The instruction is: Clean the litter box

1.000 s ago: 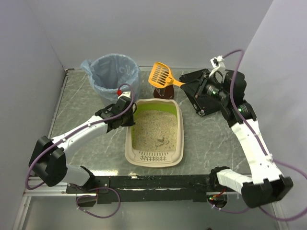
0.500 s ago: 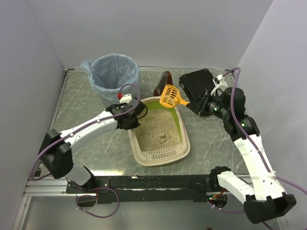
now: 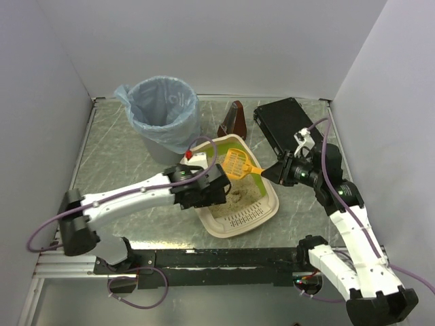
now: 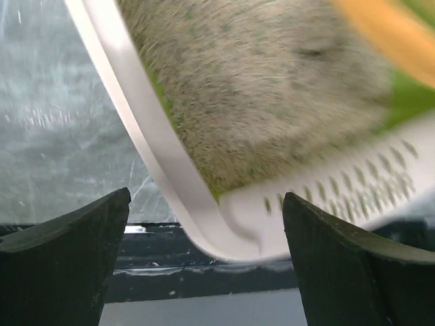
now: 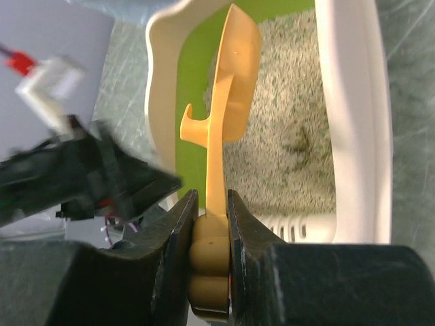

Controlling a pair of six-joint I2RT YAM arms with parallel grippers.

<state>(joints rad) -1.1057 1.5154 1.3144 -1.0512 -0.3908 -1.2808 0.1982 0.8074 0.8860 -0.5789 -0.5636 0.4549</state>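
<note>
- Across the overhead frame, the grey counter point(image 3: 115, 156) carries everything. The litter box point(image 3: 262, 212) sits just below centre, skewed, with its slotted ledge toward the lower right.
- Upper left of centre, the blue-bag-lined bin point(image 3: 160, 112) stands near the box's far corner, within reach for dumping.
- Upper right, a flat black case point(image 3: 285, 121) and a brown stand point(image 3: 234, 121) lie behind the box and block nothing.
- The left claw point(image 4: 205, 195) is released, its fingers spread wide at the box's left rim and gripping nothing. Its arm crowds that side.
- The right claw point(image 5: 211, 204) is clenched on the orange scoop point(image 5: 228, 95) by its handle, the blade over the litter near the green end.
- A dark clump point(image 5: 296, 139) lies in the litter. Scooping looks barely begun, with lifting and dumping left to do.
</note>
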